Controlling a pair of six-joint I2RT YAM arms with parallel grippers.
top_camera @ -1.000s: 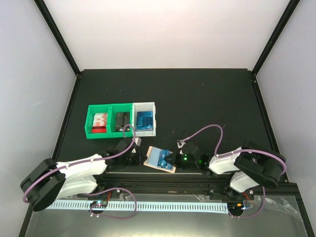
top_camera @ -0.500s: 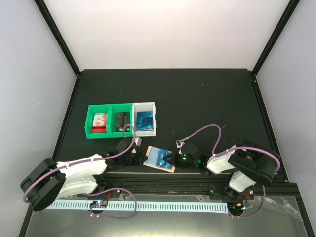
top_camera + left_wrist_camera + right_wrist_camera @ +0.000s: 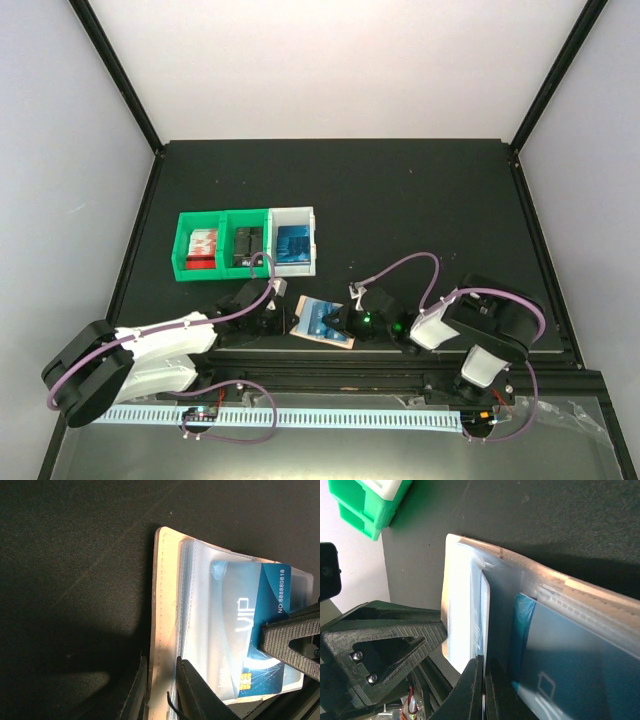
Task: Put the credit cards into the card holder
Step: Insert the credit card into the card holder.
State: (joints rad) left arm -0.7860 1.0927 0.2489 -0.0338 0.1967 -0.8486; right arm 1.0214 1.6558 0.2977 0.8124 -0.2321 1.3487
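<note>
Slid the right pincer [image 3: 483, 662] a bit left, shut tight on a blue card [image 3: 270, 595]; pushed it deeper into the card holder [image 3: 167, 580], lying between both pincers; squeezed the holder's tan edge with the left pincer [image 3: 162, 660]; nearly there with this one.

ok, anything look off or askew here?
Only the credit card: it sits partway in the card holder clear sleeve, one end sticking out, pinched by the right gripper. Nothing looks spilled or damaged.
</note>
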